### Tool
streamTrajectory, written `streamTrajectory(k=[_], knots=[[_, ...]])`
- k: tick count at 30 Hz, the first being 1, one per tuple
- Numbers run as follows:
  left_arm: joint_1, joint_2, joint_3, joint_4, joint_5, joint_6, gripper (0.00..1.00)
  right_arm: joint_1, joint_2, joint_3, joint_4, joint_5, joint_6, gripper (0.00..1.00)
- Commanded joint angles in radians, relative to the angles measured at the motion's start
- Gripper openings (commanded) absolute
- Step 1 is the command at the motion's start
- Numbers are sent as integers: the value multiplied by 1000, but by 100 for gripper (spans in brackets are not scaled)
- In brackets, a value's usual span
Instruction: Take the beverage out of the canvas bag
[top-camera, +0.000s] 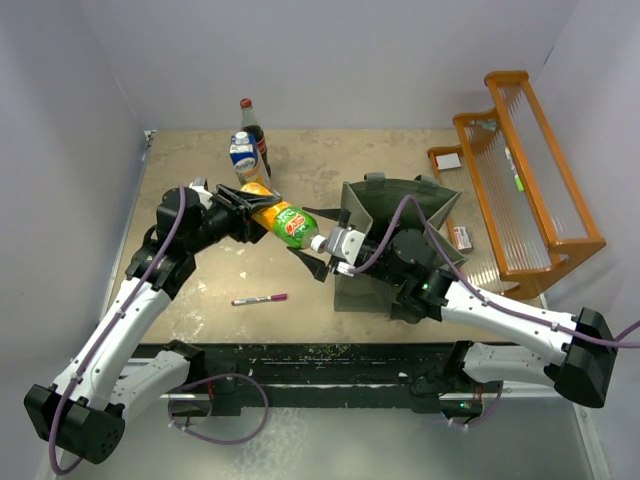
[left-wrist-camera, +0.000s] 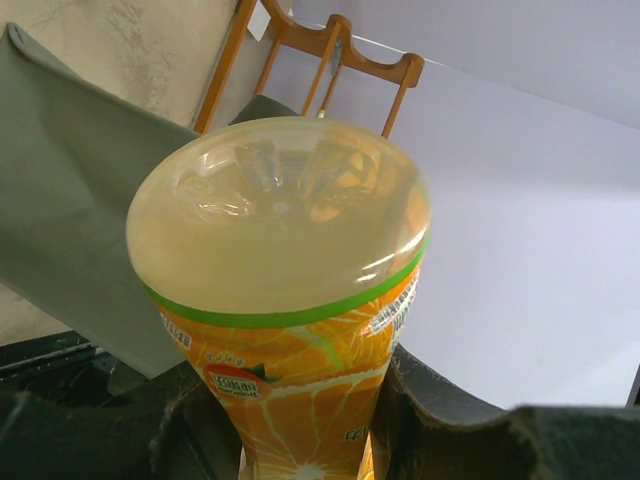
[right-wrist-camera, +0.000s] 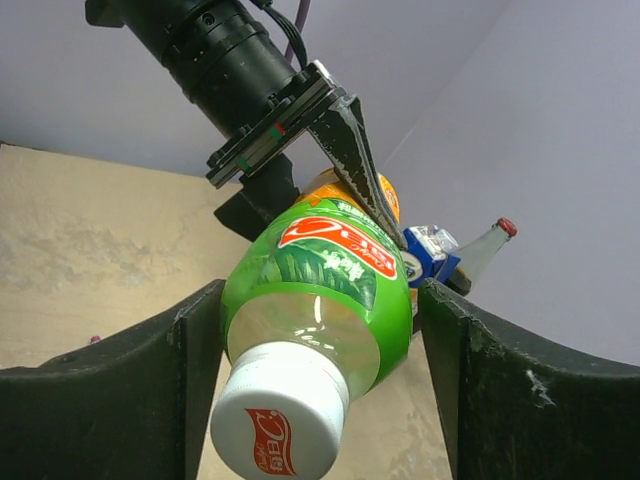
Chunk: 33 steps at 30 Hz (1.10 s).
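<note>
- Nearest the bottom edge of the top view I count two arms. The left one rises from its near-left base, bends at the elbow and reaches right. The right one reaches leftward across the near side of the bag.
- One pink-capped pen (top-camera: 260, 298) lies on the worktop (top-camera: 330, 160) between the arms.
- One beverage (top-camera: 283, 222) hangs roughly level in the air, outside the canvas bag (top-camera: 425, 195) and just left of its open mouth.
- It is a clear plastic bottle of orange drink. It has an orange-slice label towards the base, green print at the shoulder and a white cap with a red mark.
- The left tool (top-camera: 250, 208) is clamped on the waist near the base, one finger on each side.
- The right tool (top-camera: 322, 240) sits at the cap end with its fingers spread wide either side of the green shoulder, not pressing it as far as I can see.
- One bag, grey-green, stands with a flap turned outward.
- Two small cards (top-camera: 461, 237) lie right of the bag.
- One orange wooden rack (top-camera: 530, 180) stands at the right edge.
- Two more drinks stand upright at the far side: a blue-and-white carton (top-camera: 243, 155) and, just behind it, a dark bottle (top-camera: 250, 120) with a red cap.
</note>
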Motion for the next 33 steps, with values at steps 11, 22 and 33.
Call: streamTrajectory(k=[11, 22, 33], knots=[[0, -21, 74, -107, -38, -182, 99, 2, 2, 99, -15, 26, 23, 36], [-1, -149, 131, -611, -335, 183, 99, 1, 107, 287, -342, 48, 147, 17], [0, -129, 350, -742, -550, 491, 99, -1, 366, 484, -505, 128, 300, 0]])
